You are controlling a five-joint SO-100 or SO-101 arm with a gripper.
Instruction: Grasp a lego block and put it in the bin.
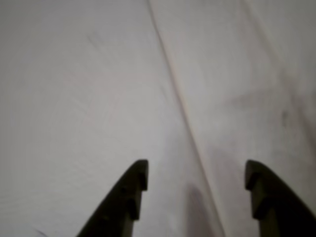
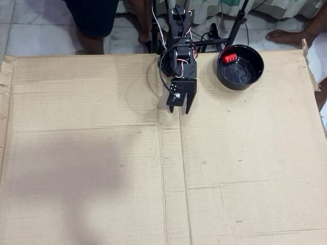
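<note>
In the overhead view, the block (image 2: 228,57) is a small bright red brick lying inside the bin (image 2: 240,67), up against the upper left of its inner wall. The bin is a round, glossy black bowl with a thick rim, standing near the top right of a flat sheet of cardboard (image 2: 102,153). The black arm (image 2: 180,51) reaches down from the top edge, and its claw (image 2: 179,109) hangs over the cardboard to the left of the bin and well apart from it. Its two fingers stand spread with a clear gap between them, and nothing sits in that gap. In the wrist view, which is blurred and washed pale, the claw (image 1: 196,174) shows as two dark fingers rising from the bottom edge, wide apart and empty. Between and beyond them lies only bare cardboard (image 1: 89,98), crossed by a crease (image 1: 177,94) running from the top toward the lower right. Neither block nor bin shows here.
</note>
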